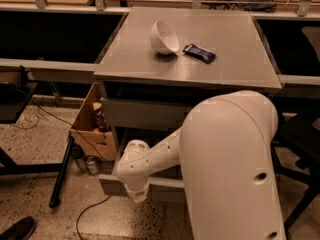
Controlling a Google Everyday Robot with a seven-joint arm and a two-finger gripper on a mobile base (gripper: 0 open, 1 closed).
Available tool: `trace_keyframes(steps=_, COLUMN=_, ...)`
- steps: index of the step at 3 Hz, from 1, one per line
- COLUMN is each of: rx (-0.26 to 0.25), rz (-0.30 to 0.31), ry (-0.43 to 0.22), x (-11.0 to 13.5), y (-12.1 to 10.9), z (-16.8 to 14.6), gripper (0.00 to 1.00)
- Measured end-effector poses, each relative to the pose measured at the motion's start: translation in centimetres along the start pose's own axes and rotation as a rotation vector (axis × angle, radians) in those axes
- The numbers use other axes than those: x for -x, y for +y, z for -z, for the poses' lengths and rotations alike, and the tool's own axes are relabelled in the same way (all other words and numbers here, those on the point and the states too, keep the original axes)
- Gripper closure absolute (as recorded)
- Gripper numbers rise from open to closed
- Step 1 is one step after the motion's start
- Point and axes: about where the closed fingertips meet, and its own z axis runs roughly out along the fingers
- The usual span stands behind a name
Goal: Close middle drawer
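Observation:
The middle drawer (109, 184) stands pulled out from the grey cabinet, with its plain grey front low in the view. Most of it is hidden behind my white arm. The uppermost drawer front (145, 115) sits shut above it, under the cabinet top. My gripper (138, 196) hangs from the wrist at the middle drawer's front edge, left of centre, and seems to touch the front. The lowest drawer is hidden.
A white bowl (164, 36) lies tipped on the cabinet top (230, 64) beside a dark packet (199, 53). An open cardboard box (92, 129) with bottles stands on the floor at the left. A black stand leg (61, 174) and cables lie there too. A chair (302, 134) is at the right.

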Motion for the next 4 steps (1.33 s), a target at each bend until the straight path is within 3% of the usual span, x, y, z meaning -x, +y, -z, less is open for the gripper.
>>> trace_keyframes(steps=3, rx=0.033, rz=-0.184, ry=0.019, x=-3.0, y=-4.3, z=-2.1, gripper=1.00)
trace_keyframes(steps=4, rx=0.033, rz=-0.206, ry=0.022, x=-3.2, y=-4.7, z=-2.3, gripper=1.00)
